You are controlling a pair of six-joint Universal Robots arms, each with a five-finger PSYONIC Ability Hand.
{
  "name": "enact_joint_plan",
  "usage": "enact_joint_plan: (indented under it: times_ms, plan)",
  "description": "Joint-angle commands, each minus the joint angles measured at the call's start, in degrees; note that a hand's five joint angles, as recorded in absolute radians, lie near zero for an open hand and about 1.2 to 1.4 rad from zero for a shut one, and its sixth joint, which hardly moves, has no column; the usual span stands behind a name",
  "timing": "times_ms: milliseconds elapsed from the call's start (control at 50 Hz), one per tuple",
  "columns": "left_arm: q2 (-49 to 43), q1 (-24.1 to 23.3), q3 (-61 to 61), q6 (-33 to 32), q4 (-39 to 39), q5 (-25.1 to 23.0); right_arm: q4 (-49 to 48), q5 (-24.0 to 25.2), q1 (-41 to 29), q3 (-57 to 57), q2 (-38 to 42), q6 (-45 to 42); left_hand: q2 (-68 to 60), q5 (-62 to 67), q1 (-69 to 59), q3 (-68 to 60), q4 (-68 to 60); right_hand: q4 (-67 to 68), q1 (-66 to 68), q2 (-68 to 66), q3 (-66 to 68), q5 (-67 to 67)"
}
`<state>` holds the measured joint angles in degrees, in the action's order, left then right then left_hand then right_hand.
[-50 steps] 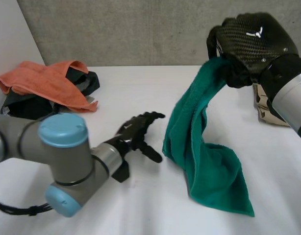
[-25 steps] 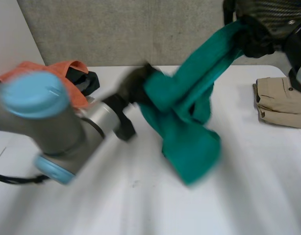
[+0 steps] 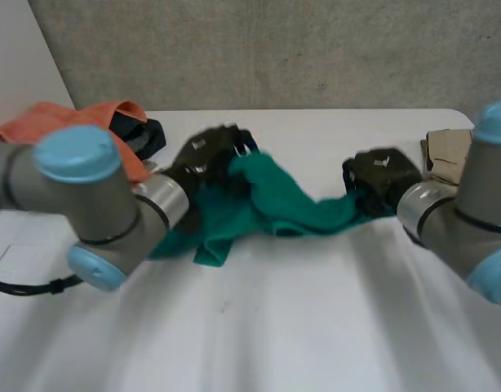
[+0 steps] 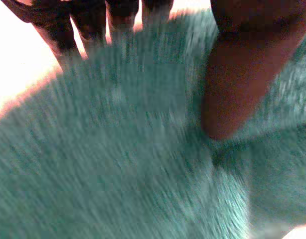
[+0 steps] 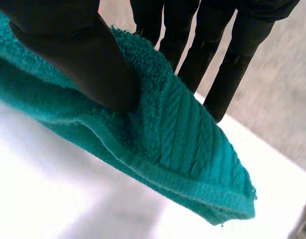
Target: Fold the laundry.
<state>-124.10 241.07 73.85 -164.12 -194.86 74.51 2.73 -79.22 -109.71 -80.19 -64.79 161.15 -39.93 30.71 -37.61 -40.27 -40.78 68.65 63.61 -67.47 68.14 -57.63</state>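
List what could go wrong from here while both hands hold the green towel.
1. The right hand pinches the green towel close to its corner, so a hard pull might slip it free.
2. The towel hangs bunched below the left hand, so it may land creased rather than flat.
3. The right arm sits close to the folded beige garment and could knock it.

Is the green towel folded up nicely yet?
Not folded. The green towel is bunched and stretched between the left hand and the right hand, the right pinching one end and the left holding it partway along.
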Motion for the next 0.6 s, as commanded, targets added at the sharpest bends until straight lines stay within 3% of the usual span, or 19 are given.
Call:
enact_joint_plan:
  times_ms: [20,260,340,440,600]
  plan:
    - [-6.42,-0.16,-1.87,-5.42,0.89,0.37,-0.54,-3.75,0.55,-0.31,5.55,-0.31,14.24,-15.02,11.92,14.58,15.09,11.35,16.39,-12.53,11.86,-12.37]
    - [13.34,0.27,11.65,-5.77,1.42,0.55,-2.65,-3.75,2.22,-1.02,4.58,-0.31,11.55,-12.33,9.23,11.89,12.4,11.35,16.39,-12.53,11.86,-12.37]
    - [19.32,0.45,20.25,-5.59,1.07,0.72,-2.65,-3.58,3.19,-1.63,4.32,-0.66,-1.52,0.75,-3.85,-1.19,-0.67,11.35,16.39,-12.53,11.86,-12.37]
    - [18.9,0.54,26.16,-5.86,0.45,0.72,-2.65,-3.66,2.92,-2.34,4.32,-2.68,-10.82,10.04,-13.14,-10.49,-9.97,11.35,16.39,-12.53,11.86,-12.37]
    - [7.3,0.54,24.68,-7.79,-3.24,0.55,-2.65,-3.58,2.57,-3.13,4.23,-2.95,-2.42,1.64,-4.74,-2.08,-1.56,11.35,16.39,-12.53,11.86,-12.37]
